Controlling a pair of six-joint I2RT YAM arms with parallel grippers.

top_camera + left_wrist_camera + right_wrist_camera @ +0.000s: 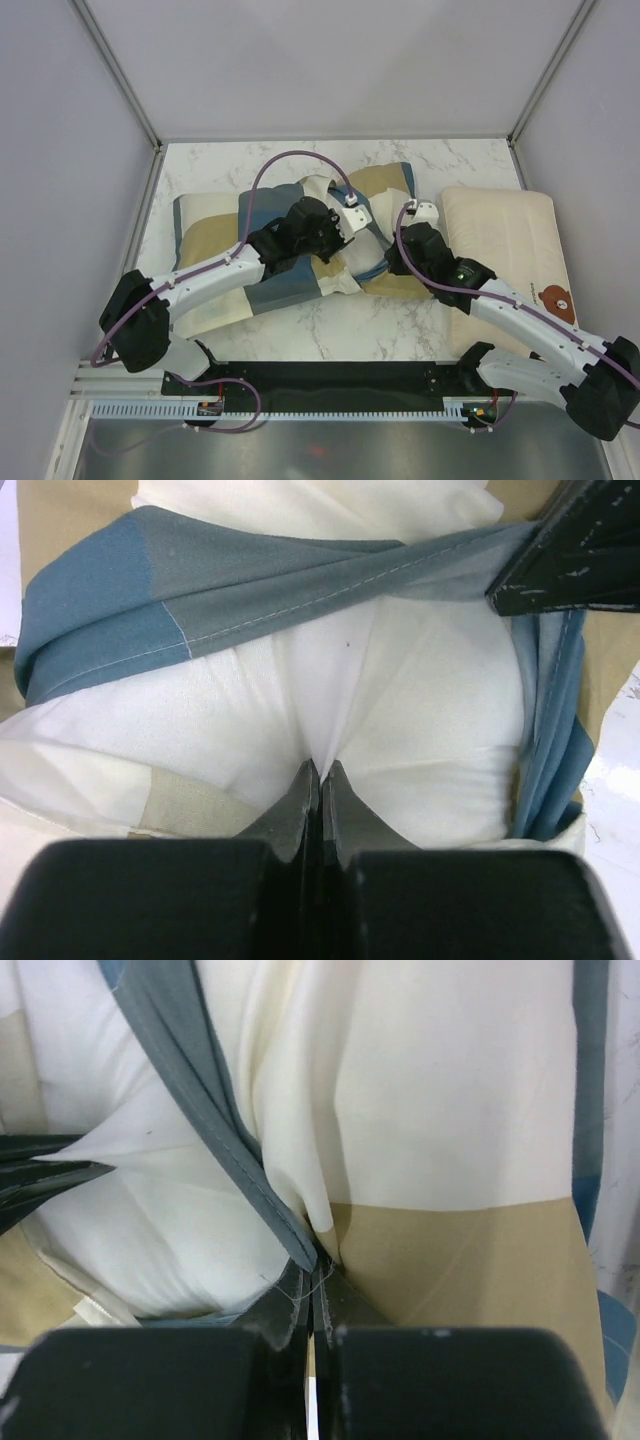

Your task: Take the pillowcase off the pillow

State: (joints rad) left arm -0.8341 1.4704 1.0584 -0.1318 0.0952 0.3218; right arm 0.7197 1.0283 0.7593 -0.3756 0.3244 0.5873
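The pillowcase [215, 240], in steel blue, tan and cream blocks, lies bunched across the middle of the table. The off-white pillow [430, 710] bulges out of its opening, with the blue hem [300, 590] stretched over it. My left gripper [322, 767] is shut on a pinch of the pillow's white fabric; in the top view it [348, 243] sits over the bunched middle. My right gripper [318, 1260] is shut on the pillowcase's hem [215, 1120] where grey-blue meets tan, just right of the left one [393, 262]. The pillow also shows in the right wrist view [150, 1230].
A flatter cream pillow with a brown bear print [505, 240] lies at the right on the marble table [330, 335]. Grey walls close in the back and both sides. The arm bases stand at the near edge.
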